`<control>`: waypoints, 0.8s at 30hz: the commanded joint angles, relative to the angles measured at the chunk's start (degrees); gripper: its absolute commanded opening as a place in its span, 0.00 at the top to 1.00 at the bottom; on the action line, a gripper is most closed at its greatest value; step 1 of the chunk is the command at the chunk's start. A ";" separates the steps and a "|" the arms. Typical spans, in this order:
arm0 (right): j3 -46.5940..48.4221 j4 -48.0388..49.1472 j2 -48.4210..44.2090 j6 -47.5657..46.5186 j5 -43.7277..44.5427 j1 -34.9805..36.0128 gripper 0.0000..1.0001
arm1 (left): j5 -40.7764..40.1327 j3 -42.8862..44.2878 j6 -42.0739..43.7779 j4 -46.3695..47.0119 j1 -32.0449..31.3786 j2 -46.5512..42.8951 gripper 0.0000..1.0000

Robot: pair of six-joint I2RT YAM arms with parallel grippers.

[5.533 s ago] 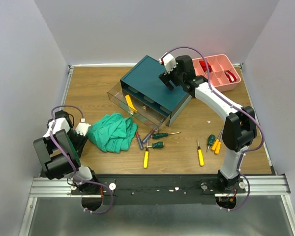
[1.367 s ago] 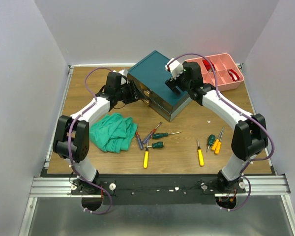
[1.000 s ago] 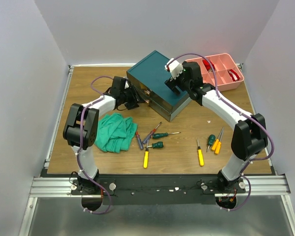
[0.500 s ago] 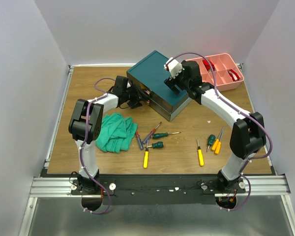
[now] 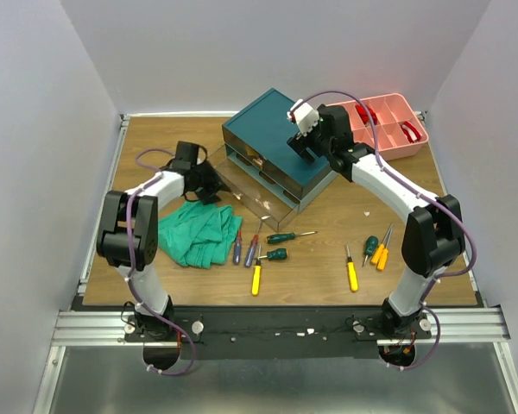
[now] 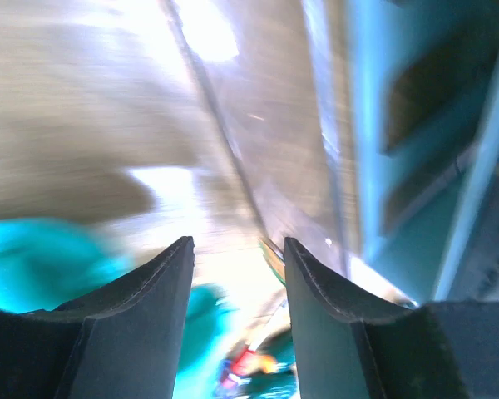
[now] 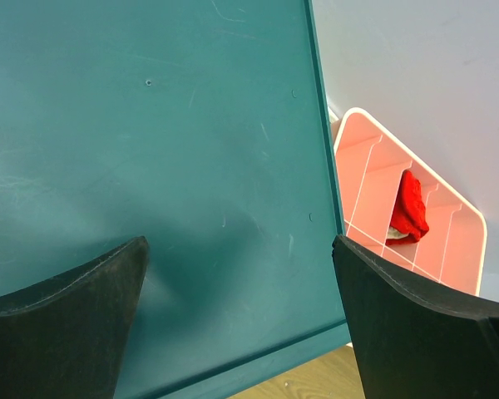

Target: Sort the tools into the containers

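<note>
The dark teal box [image 5: 272, 138] stands at the back middle, with one clear drawer [image 5: 252, 186] pulled out towards the front left. My left gripper [image 5: 205, 178] is at that drawer's left end. In the blurred left wrist view its jaws [image 6: 237, 241] stand apart with nothing clearly between them, beside the drawer wall [image 6: 233, 158]. My right gripper [image 5: 304, 145] is open wide over the box's flat top [image 7: 150, 150]. Several screwdrivers lie on the table: two red-and-blue [image 5: 243, 250], two green [image 5: 281, 237], a yellow one [image 5: 256, 278], another yellow one [image 5: 351, 274], and a green and orange group [image 5: 376, 250].
A crumpled green cloth [image 5: 198, 231] lies front left of the box and shows in the left wrist view [image 6: 33, 258]. A pink divided tray [image 5: 384, 125] with red items [image 7: 407, 208] stands at the back right. Walls close the table at the back and sides.
A drawer that was shut half a second ago now stands pulled out to the front left. My left gripper has moved left and nearer. The right gripper stays on the box top.
</note>
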 commanded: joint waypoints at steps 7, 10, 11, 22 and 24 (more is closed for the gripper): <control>-0.18 -3.09 -1.25 0.54 -0.48 -0.20 0.00 | -2.34 -7.22 6.11 0.15 5.47 -9.71 0.41; -0.71 -3.61 -4.14 -0.25 -1.61 -0.03 0.00 | 2.30 -5.47 7.26 5.50 5.64 -12.00 0.37; -0.54 -4.31 -5.11 -0.77 -2.67 0.23 0.00 | 2.33 -4.50 7.43 5.70 5.73 -12.70 0.36; 4.82 -42.17 -12.33 -22.12 -46.25 6.54 0.09 | -3.21 1.67 21.75 -0.26 9.42 -24.11 0.29; 4.65 -43.34 -11.54 -26.42 -46.27 9.54 0.09 | -2.60 0.44 24.29 -0.71 10.21 -26.58 0.24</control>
